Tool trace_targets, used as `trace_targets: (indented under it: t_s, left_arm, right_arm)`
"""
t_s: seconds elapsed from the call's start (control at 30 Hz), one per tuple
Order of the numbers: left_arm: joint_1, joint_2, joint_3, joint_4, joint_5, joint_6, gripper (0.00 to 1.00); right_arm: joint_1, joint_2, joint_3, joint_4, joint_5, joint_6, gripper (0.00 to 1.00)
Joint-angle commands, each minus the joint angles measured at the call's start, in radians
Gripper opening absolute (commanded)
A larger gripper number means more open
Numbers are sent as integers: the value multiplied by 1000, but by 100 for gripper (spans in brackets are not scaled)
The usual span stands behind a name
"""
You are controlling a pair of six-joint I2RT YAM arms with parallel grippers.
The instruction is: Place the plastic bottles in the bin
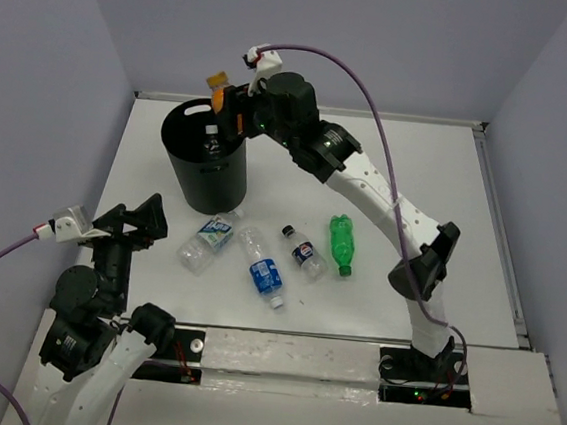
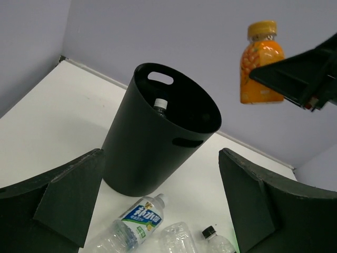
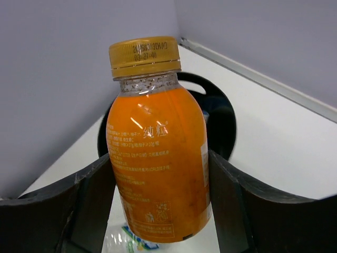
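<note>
**Item 1. White table (image 1: 417, 185).** Walled on three sides by plain grey panels. It bore everything listed below.

**Item 2. The bin (image 2: 142, 158).** Tall, black and round, it stood upright at the far left of the table, with oval handle cut-outs near its rim. No writing was seen on it. One clear bottle with a white cap (image 2: 160, 104) already lay inside.

**Item 3. Right gripper (image 1: 225, 106).** Its arm reached out to the bin's far rim, and the pincer was closed on the orange bottle, one finger on each side.

**Item 4. Left gripper (image 1: 135, 215).** It was held high, near the bin's near left side, with the pincer spread wide and nothing in it.

**Item 5. Orange bottle (image 3: 158, 158).** It was held upright in the air, above the level of the bin's rim and close to its mouth. It had a yellow cap stamped with a dark printed code too fine to read surely. The label carried white Chinese characters over smaller lines of text.

**Item 6. Clear bottle, blue label (image 1: 262, 267).** It lay on the table in front of the bin. Its brand could not be read.

**Item 7. Clear bottle, white and green label (image 2: 138, 220).** It lay just in front of the bin's foot, with a white cap and blue Chinese characters on the label.

**Item 8. Green bottle (image 1: 341, 243).** It lay furthest right in the row. No label could be read.

**Item 9. Clear cola bottle (image 1: 303, 249).** It lay between the blue-labelled and green bottles, with a black cap and a blue label whose brand was too small to read.
</note>
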Motion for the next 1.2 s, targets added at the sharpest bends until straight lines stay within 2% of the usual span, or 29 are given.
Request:
trace_targets:
  t_s: [0.0, 0.1, 0.17, 0.2, 0.3, 0.47, 0.6, 0.63, 0.67, 0.7, 0.77, 0.87, 1.0, 1.17]
  left_arm:
    - [-1, -6, 22, 26, -30, -1, 99]
    - [0, -23, 18, 28, -24, -3, 99]
    - [2, -19, 19, 29, -22, -1, 99]
    - [1, -14, 18, 35, -16, 2, 99]
    - [0, -13, 16, 39, -13, 5, 99]
    - [2, -20, 16, 29, -16, 2, 99]
    - [4, -19, 13, 34, -10, 6, 99]
    - [2, -22, 13, 32, -7, 6, 99]
    - [4, -29, 12, 32, -3, 5, 99]
    - [2, -32, 10, 37, 2, 6, 99]
    - [2, -42, 9, 40, 7, 8, 99]
    - [1, -60, 9, 37, 16, 3, 99]
    - [0, -68, 7, 39, 24, 3, 99]
    - [-1, -65, 7, 39, 30, 5, 99]
  right_arm:
    - [19, 138, 220, 86, -121, -23, 48]
    - [20, 180, 226, 131, -132, 13, 50]
    - [20, 190, 192, 160, -121, 28, 58]
    - [20, 196, 192, 169, -132, 29, 75]
    - [30, 216, 209, 168, -143, 23, 95]
    - [30, 125, 131, 169, -100, 2, 97]
    - [30, -84, -171, 174, 70, -29, 92]
    - [17, -133, -348, 174, 105, -24, 89]
    - [4, -235, -440, 175, 145, 9, 87]
    - [-29, -286, -622, 174, 152, 26, 83]
    - [-68, -413, -780, 165, 172, 87, 82]
    - [-151, -497, -984, 79, 189, 163, 81]
    - [-229, -561, -1125, -22, 161, 194, 86]
    - [-252, -486, -1168, -79, 150, 184, 93]
